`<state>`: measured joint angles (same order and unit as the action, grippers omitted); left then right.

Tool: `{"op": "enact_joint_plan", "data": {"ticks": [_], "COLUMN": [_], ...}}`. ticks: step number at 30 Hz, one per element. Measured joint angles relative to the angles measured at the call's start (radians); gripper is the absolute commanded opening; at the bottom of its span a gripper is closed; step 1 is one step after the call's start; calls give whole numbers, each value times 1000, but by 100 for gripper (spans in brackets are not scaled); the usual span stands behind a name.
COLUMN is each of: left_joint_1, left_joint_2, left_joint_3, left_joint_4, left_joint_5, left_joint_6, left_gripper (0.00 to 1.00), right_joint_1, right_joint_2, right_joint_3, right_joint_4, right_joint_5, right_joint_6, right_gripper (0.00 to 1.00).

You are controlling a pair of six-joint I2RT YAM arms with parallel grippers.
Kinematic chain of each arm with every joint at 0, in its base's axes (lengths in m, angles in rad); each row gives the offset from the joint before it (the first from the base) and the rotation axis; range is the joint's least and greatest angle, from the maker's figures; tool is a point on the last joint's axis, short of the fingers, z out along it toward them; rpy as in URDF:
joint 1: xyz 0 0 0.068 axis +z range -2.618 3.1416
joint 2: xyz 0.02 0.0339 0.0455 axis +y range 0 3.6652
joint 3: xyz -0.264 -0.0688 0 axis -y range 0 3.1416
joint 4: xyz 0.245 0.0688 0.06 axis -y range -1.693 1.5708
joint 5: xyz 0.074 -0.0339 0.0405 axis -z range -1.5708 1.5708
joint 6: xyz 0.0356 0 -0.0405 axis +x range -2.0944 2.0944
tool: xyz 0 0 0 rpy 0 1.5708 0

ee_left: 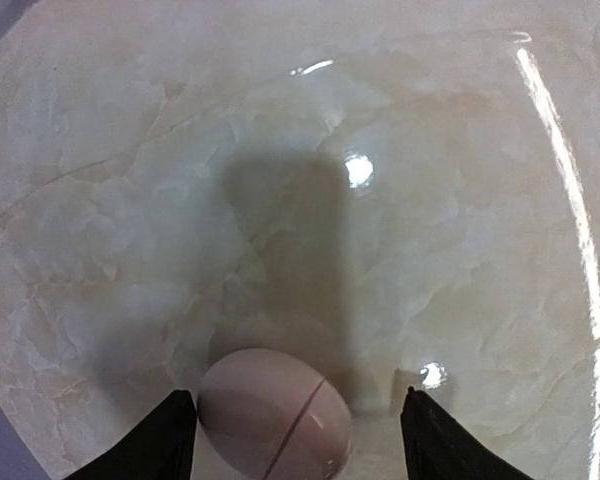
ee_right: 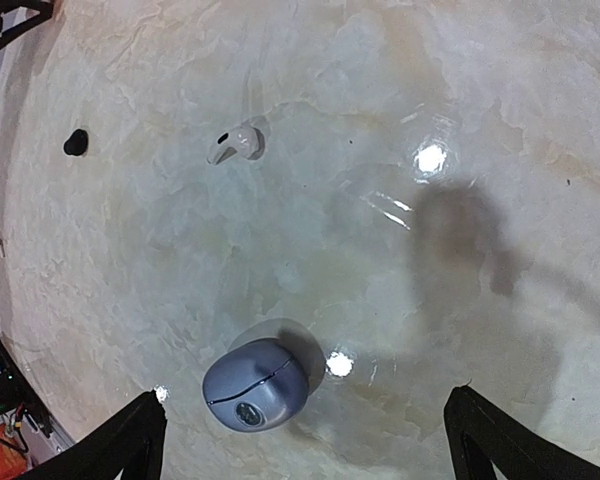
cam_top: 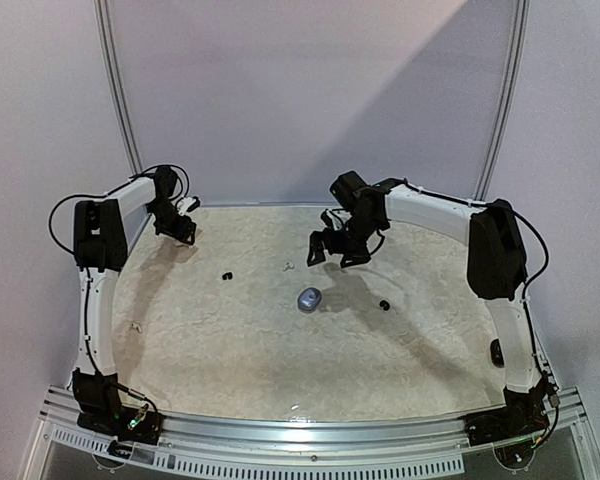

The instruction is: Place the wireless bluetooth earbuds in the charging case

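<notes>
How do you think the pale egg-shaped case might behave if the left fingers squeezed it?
The case looks rounded and glossy, so it may slip from the fingers. It sits nearer one finger, so a squeeze would likely roll it across the smooth table.

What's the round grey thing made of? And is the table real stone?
The grey case looks like smooth plastic, slightly matte: even colour, a thin seam, soft shine. The table looks like polished marble or a marble-print sheet: pale veins and sharp lamp glints. Which one, I cannot tell.
</notes>
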<state>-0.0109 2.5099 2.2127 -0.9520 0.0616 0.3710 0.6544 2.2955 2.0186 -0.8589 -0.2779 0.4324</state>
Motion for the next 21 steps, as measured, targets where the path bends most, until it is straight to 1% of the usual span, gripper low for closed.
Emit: {"op": "enact_joint_plan", "data": {"ticks": [8,11,14,15,21], "left_joint_1": [1,1,1,1,1], "left_joint_2": [37,43,43,43,43], "left_joint_3": [32,44,45,46,47], "left_joint_4": [-21,-28,-36,-37,-45], "left_joint_5": [-26,-25,-25,-24,-13], "left_joint_6": [-8,-10,-3,-5,-5], "left_gripper": [61,54,40,36,29], "right_joint_1": [0,0,0,0,0], "right_joint_2": [-34,-40,-41,-41,-45], "right_joint_3": [-27,-29,-31,-31,-32], "right_joint_4": [4,9,12,13,14], "right_joint_5": [12,12,13,13,18], "right_joint_6": [0,0,0,0,0], "right_gripper": [99,99,99,99,99]}}
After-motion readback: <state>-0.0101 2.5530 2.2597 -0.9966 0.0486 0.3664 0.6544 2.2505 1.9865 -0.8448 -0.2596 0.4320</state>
